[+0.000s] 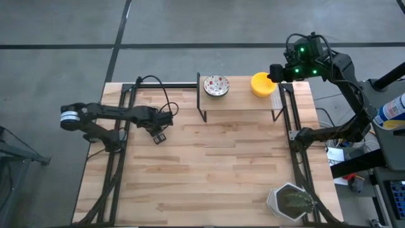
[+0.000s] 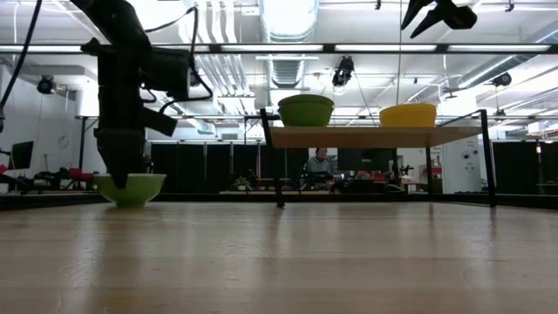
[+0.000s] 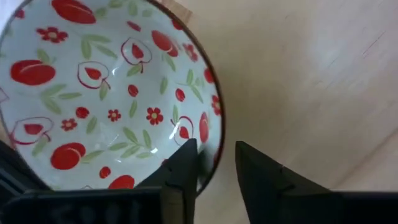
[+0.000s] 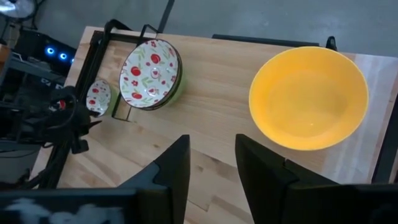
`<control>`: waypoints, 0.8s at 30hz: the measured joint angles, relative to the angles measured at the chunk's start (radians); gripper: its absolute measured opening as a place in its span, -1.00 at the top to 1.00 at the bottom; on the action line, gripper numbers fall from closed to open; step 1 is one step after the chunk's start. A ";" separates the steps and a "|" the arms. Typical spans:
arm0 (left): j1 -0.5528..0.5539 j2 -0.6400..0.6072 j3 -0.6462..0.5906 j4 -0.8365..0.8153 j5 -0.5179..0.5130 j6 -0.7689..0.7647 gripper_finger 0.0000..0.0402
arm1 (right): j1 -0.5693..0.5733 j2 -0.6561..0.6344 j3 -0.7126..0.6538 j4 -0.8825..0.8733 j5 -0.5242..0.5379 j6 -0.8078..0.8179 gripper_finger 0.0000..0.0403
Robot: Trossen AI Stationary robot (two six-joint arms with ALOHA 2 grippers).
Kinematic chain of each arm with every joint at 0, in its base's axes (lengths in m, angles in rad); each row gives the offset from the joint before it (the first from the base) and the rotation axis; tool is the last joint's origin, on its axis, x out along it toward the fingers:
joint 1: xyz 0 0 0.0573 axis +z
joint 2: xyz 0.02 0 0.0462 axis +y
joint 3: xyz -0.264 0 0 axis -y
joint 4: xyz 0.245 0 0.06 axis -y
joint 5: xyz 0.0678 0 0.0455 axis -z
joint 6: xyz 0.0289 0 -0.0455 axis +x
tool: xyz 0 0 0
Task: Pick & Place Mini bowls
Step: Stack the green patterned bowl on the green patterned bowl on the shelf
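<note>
A mini bowl (image 3: 106,93), white inside with red fruit and green leaves, stands on the table at the left; its outside looks green in the low view (image 2: 146,188). My left gripper (image 3: 216,152) points down over its rim, open, one finger inside and one outside. On the raised shelf (image 1: 240,101) at the back stand a second patterned bowl (image 1: 216,85) and a yellow bowl (image 4: 309,96). My right gripper (image 4: 212,168) hangs open and empty above the shelf, beside the yellow bowl. My left gripper comes from above with the bowl's rim (image 3: 217,134) between its fingers, one finger (image 3: 183,165) over the inner wall and the other outside. A strip of table shows between the rim and the outer finger. Whether either finger touches the bowl, I cannot tell. The bowl stands flat on the table.
A grey hexagonal pot (image 1: 290,201) stands at the near right corner. Black metal frames (image 1: 120,145) run along the table's left and right sides. The shelf's black legs (image 2: 279,166) stand at the back. A person (image 2: 321,163) sits far behind the table.
</note>
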 joint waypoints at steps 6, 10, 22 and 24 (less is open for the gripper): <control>0.000 0.027 0.000 0.020 -0.007 0.039 0.86 | 0.000 0.000 -0.005 0.000 0.000 0.000 0.40; 0.000 0.025 0.008 0.025 -0.030 0.049 0.95 | 0.000 0.001 -0.005 0.000 0.000 0.000 0.39; -0.003 -0.029 0.191 -0.040 0.075 0.054 0.99 | 0.006 0.000 -0.011 -0.003 0.001 -0.004 0.39; -0.003 -0.039 0.241 -0.081 0.074 0.053 0.99 | 0.006 0.000 -0.011 -0.003 0.001 -0.005 0.39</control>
